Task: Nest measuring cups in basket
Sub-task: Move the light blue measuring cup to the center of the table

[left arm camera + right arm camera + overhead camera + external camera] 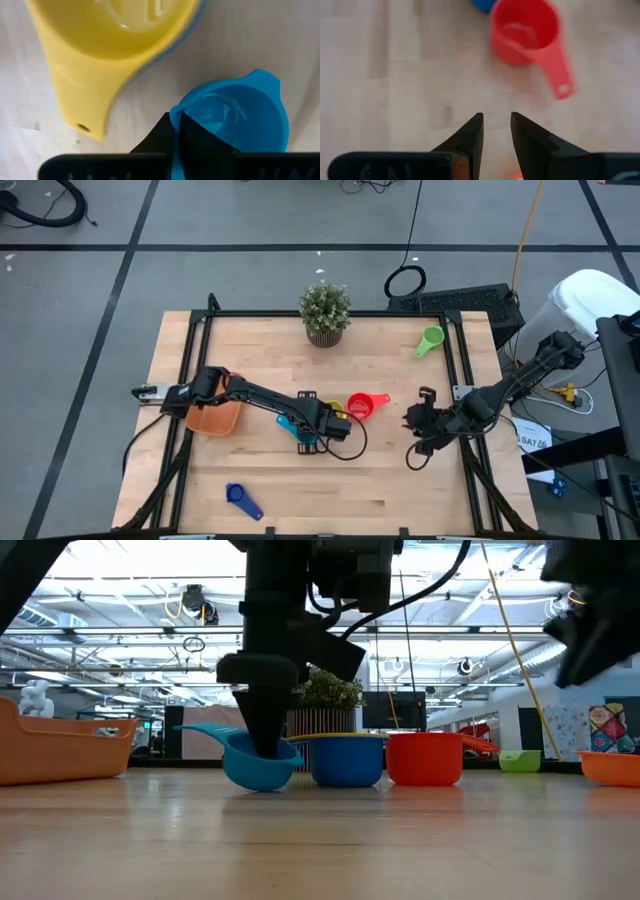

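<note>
The wooden surface [400, 480] carries everything, and the potted plant [325, 313] at its far edge middle serves as the landmark. The orange basket [212, 418] sits well to the plant's left and nearer the front, partly under the left arm.

The left end effector [176, 131] is in front of the plant, near the surface's middle, fingers pinched tight on the rim of the light blue cup [235, 115], which rests on the wood. Just beside that cup is the yellow cup [100, 45], apparently sitting inside a blue cup [347, 760]; the red cup [366, 404] lies next to them, in front of the plant and slightly to its right.

The right end effector [497, 131] hovers further right of the plant and forward, apart from the red cup, its fingers a narrow gap apart and holding nothing.

The green cup [429, 340] lies right of the plant near the far edge. The dark blue cup [242, 499] lies far in front of the plant, toward the left. An orange cup [612, 766] shows only at the low view's right edge.
</note>
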You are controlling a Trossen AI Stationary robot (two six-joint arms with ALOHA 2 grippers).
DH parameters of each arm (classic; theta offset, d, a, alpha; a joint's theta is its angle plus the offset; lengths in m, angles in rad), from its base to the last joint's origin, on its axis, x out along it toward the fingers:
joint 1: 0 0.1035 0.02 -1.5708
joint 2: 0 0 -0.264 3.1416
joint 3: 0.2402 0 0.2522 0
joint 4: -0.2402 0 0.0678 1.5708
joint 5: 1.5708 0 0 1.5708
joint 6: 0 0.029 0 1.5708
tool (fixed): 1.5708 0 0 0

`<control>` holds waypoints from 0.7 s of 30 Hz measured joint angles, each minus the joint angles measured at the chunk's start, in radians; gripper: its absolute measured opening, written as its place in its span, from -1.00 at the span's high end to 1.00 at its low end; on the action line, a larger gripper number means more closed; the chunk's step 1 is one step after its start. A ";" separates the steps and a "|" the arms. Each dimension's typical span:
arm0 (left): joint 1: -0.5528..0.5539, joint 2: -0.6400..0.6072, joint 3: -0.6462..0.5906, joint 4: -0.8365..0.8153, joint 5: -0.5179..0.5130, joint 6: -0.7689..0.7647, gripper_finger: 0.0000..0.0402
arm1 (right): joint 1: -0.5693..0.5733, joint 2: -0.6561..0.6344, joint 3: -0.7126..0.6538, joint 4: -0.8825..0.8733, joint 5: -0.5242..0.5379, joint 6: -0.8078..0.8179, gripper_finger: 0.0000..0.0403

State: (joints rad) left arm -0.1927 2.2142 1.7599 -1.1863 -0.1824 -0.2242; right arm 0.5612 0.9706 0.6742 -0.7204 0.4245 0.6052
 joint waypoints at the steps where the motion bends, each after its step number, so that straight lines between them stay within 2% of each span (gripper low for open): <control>1: -0.004 0.000 0.000 -0.001 0.001 -0.006 0.95 | -0.014 0.000 0.018 -0.040 0.022 -0.011 0.55; 5: -0.014 -0.001 0.000 0.001 0.022 -0.011 0.94 | -0.086 0.000 0.098 -0.198 0.124 0.000 0.55; 9: -0.020 -0.001 0.000 0.002 0.025 -0.015 0.95 | -0.184 0.000 0.160 -0.403 0.280 0.101 0.55; 11: -0.023 -0.001 0.001 0.005 0.026 -0.022 0.95 | -0.249 0.000 0.179 -0.485 0.325 0.138 0.55; 14: -0.026 -0.001 0.001 0.006 0.029 -0.042 0.87 | -0.348 -0.002 0.189 -0.519 0.325 0.129 0.55; 17: -0.027 -0.003 0.001 0.020 0.049 -0.056 0.65 | -0.425 -0.006 0.189 -0.508 0.280 0.072 0.55; 21: -0.032 -0.003 0.002 0.031 0.051 -0.059 0.35 | -0.488 -0.016 0.189 -0.495 0.283 0.038 0.49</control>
State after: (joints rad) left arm -0.2250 2.2112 1.7615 -1.1557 -0.1318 -0.2836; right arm 0.0734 0.9547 0.8631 -1.2156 0.7074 0.6429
